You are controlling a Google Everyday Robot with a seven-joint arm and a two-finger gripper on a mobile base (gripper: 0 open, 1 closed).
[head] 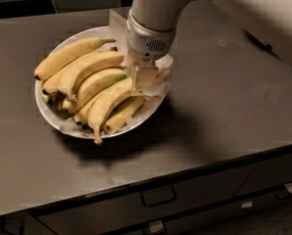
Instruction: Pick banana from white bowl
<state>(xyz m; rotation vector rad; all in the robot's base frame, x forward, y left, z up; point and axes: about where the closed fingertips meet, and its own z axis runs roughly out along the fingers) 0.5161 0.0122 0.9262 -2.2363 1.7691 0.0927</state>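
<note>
Here, my end effector sits low against a long, curved, pale-yellow banana in a wide white paper-lined bowl on a dark bench; I cannot tell its grip.

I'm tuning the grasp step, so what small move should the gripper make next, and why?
Probably a short, slow lift straight up, watching whether the banana comes along. The gripper sits low in the white bowl at one end of that banana, which lies atop the pile. Other bananas lie against it, so a sideways pull might drag them.
</note>
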